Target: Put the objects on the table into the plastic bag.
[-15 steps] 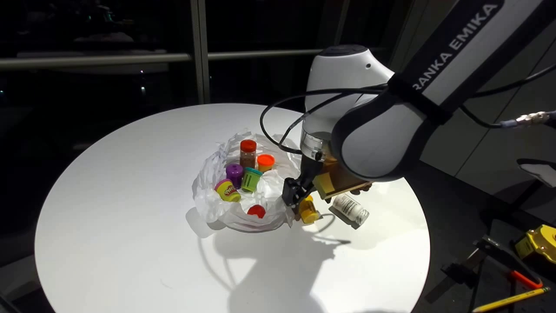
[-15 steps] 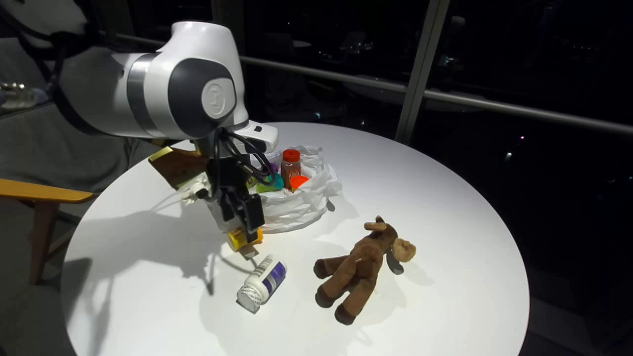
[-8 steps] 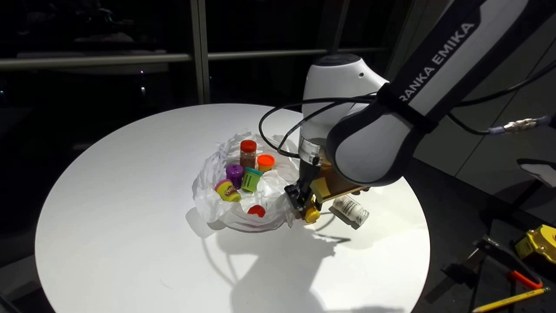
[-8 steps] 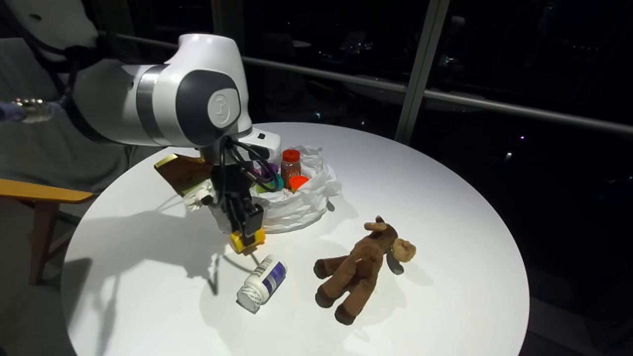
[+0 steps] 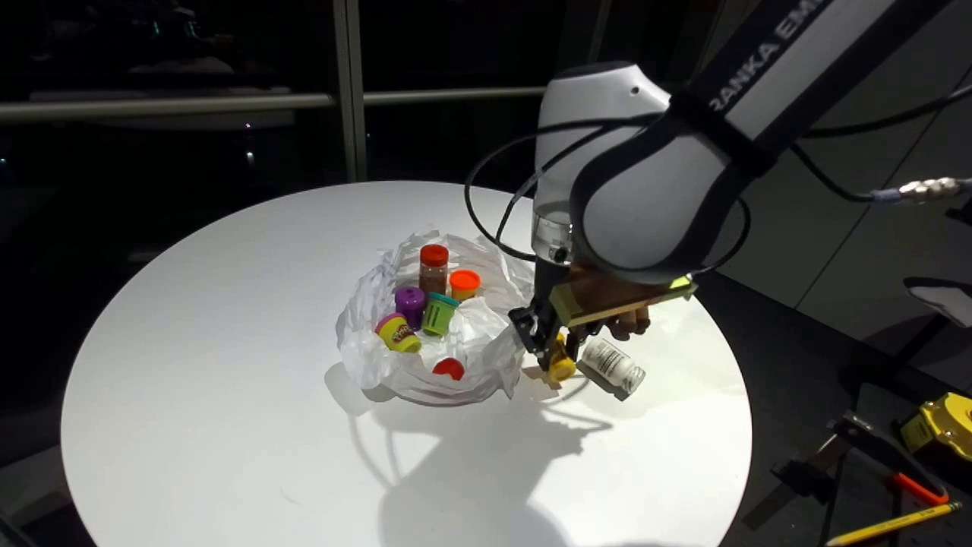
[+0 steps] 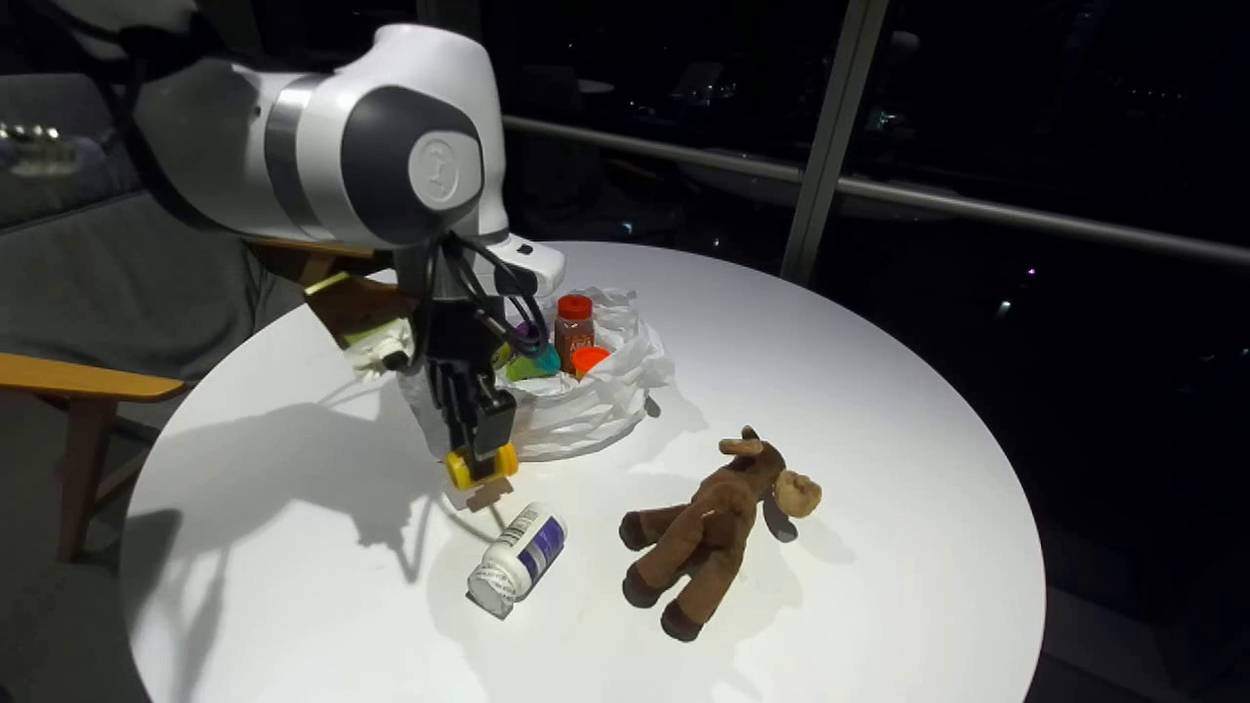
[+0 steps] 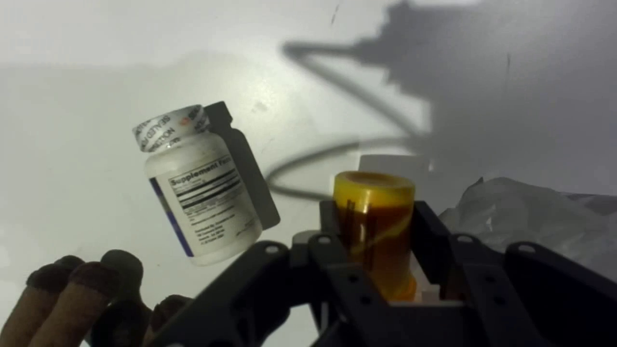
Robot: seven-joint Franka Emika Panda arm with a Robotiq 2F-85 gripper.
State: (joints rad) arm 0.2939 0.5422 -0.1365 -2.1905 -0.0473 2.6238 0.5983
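My gripper (image 7: 373, 229) is shut on a yellow cylinder (image 7: 376, 190), its fingers on either side. In an exterior view the cylinder (image 6: 483, 469) hangs just above the table (image 6: 830, 625), apart from its shadow. Close beside it stands the plastic bag (image 5: 361, 353), spread wide at the top. Inside are a red-lidded jar (image 5: 433, 267), an orange-lidded tub (image 5: 465, 284), a purple cylinder (image 5: 410, 305), a teal-lidded green tub (image 5: 438, 315), a pink-lidded yellow tub (image 5: 398, 334) and something red (image 5: 449, 369). A white bottle (image 6: 518, 557) and a brown plush (image 6: 721, 527) lie outside the bag.
A wooden piece (image 5: 607, 296) and looping black cables (image 5: 493, 190) ride on the wrist. Past the table's edge are a chair's armrest (image 6: 88, 376), a yellow tape measure (image 5: 942, 425) and a pencil (image 5: 896, 524). Window frames rise behind.
The fingers have closed on the yellow cylinder. After dipping a little, the arm has risen, and the cylinder has come up off the table with it, shifting slightly away from the bag.
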